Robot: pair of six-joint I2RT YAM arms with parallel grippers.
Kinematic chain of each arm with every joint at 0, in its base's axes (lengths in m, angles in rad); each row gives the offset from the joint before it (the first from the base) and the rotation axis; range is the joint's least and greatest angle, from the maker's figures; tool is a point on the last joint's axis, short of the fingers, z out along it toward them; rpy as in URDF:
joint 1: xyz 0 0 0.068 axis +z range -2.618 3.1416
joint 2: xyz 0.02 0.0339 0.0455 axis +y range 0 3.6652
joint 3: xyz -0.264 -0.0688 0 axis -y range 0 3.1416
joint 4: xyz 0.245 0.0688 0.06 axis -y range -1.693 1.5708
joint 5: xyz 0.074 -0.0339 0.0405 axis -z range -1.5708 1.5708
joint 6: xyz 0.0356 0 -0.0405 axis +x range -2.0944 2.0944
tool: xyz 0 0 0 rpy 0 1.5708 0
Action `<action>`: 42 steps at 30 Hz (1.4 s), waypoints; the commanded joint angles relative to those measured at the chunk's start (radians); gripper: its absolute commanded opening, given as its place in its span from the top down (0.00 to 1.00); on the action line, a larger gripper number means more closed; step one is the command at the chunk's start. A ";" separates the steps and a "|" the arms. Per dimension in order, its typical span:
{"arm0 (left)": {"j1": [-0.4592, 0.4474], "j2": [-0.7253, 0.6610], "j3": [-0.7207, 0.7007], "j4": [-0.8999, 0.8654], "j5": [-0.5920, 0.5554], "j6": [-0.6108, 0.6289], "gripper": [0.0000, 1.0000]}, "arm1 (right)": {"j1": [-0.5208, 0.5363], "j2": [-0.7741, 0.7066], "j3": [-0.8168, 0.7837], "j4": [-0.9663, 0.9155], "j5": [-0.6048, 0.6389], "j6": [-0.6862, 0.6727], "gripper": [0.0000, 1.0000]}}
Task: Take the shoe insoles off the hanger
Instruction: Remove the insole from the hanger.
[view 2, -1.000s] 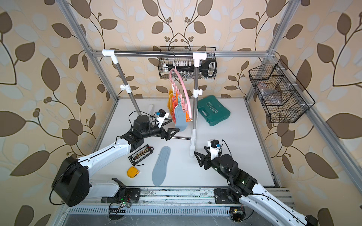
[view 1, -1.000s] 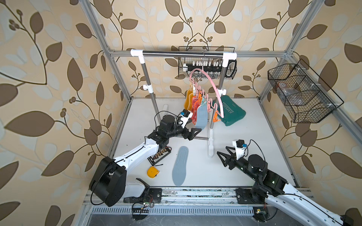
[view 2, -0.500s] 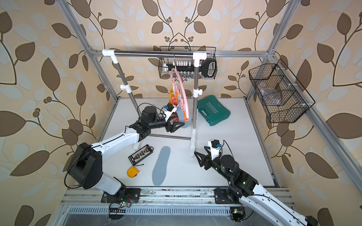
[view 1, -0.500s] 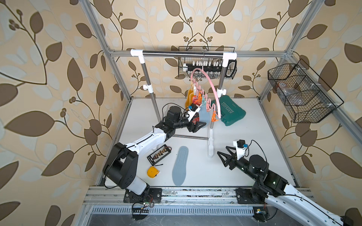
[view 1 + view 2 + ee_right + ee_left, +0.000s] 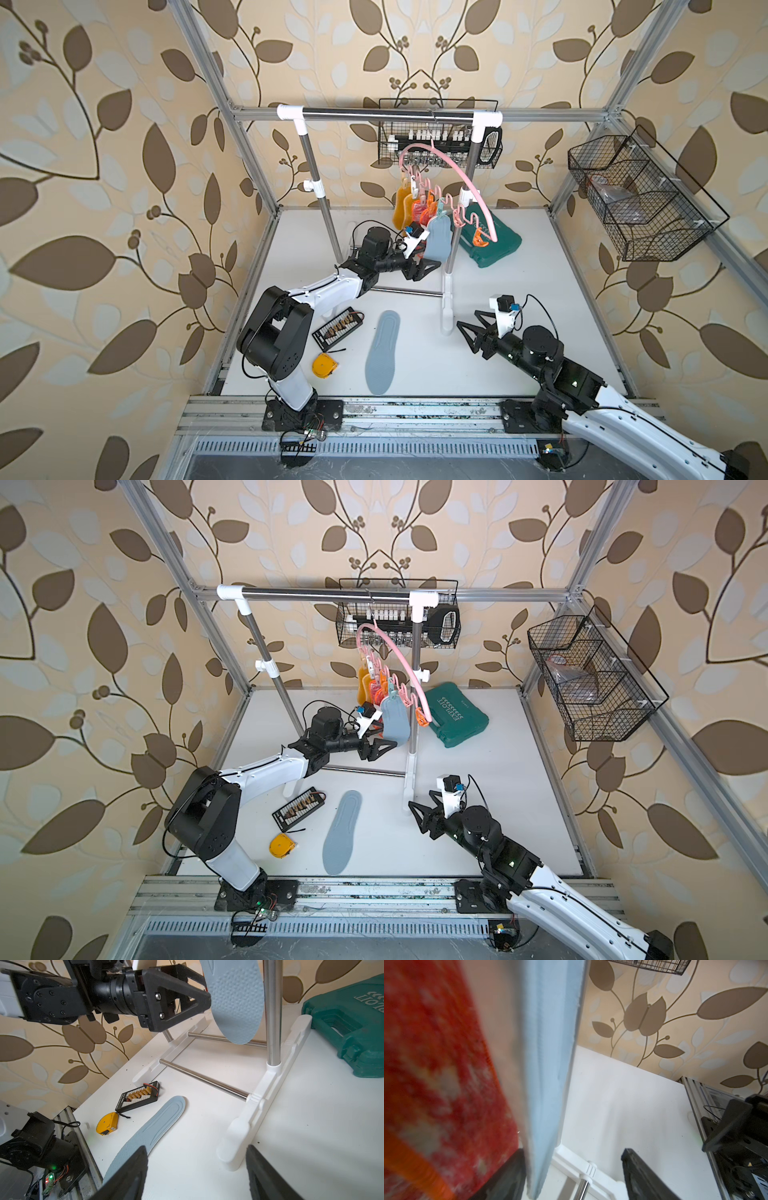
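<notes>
A row of shoe insoles (image 5: 419, 212) hangs from small clips on a pink hanger (image 5: 453, 166), which is hooked over the top bar of a steel-and-white garment rack (image 5: 390, 114). The mustard ones hang farthest back and the red-orange ones in the middle. A hanging blue-grey insole (image 5: 439, 241) is nearest the front. A loose blue-grey insole (image 5: 382, 353) lies flat on the white surface (image 5: 540, 291), near the front edge.

The left arm rises from the front rail and bends at the elbow. Its white forearm slants across to the rack, with the wrist about level. The left pincer (image 5: 430, 261) has its jaws apart, one on each side of the hanging blue-grey insole's lower end. In the left wrist view that insole sits beside one finger (image 5: 506, 1178), with a clear gap to the other.

The right arm reaches in from the front right corner. The right pincer (image 5: 467, 319) hovers well above the surface, jaws apart and empty, pointing at the rack's white foot.

A yellow tape measure (image 5: 323, 365) and a black connector board (image 5: 338, 328) lie near the left arm's base. A green case (image 5: 498, 241) sits behind the rack.
</notes>
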 commanded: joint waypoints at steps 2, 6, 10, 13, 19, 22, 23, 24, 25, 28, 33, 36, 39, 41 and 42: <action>-0.012 0.018 0.004 0.125 0.038 -0.037 0.24 | -0.003 -0.027 -0.009 0.013 -0.010 0.016 0.27; -0.014 0.042 -0.007 0.190 0.063 0.010 0.20 | -0.003 -0.033 -0.009 0.010 -0.005 0.009 0.27; -0.015 0.062 0.017 0.196 0.075 0.024 0.19 | -0.002 -0.014 -0.002 0.021 -0.018 0.004 0.28; -0.014 0.081 0.044 0.181 0.072 0.035 0.19 | -0.002 0.008 0.000 0.034 -0.019 0.004 0.28; -0.014 0.091 0.043 0.207 0.058 0.039 0.18 | -0.002 0.035 0.004 0.055 -0.035 0.008 0.28; -0.014 0.098 0.042 0.227 0.066 0.029 0.17 | -0.002 0.038 0.003 0.060 -0.037 0.011 0.28; -0.015 0.103 0.047 0.229 0.076 0.026 0.17 | -0.003 0.038 0.003 0.062 -0.039 0.007 0.28; -0.015 0.108 0.052 0.228 0.082 0.026 0.17 | -0.002 0.038 0.002 0.063 -0.040 0.002 0.28; -0.017 0.112 0.055 0.230 0.087 0.022 0.17 | -0.002 0.038 0.000 0.065 -0.037 0.002 0.28; -0.030 0.115 0.054 0.245 0.097 0.020 0.18 | -0.002 0.040 -0.007 0.079 -0.035 0.012 0.28; -0.068 0.102 0.064 0.219 0.121 0.047 0.23 | -0.002 0.045 -0.007 0.083 -0.042 0.015 0.28; -0.082 0.104 0.072 0.218 0.125 0.053 0.26 | -0.002 0.046 -0.011 0.091 -0.049 0.021 0.28; -0.090 0.106 0.081 0.221 0.115 0.052 0.30 | -0.002 0.045 -0.014 0.093 -0.049 0.022 0.28; -0.093 0.100 0.079 0.229 0.093 0.043 0.30 | -0.002 0.045 -0.016 0.094 -0.048 0.028 0.28; -0.095 0.097 0.077 0.239 0.080 0.036 0.29 | -0.002 0.043 -0.014 0.094 -0.051 0.027 0.28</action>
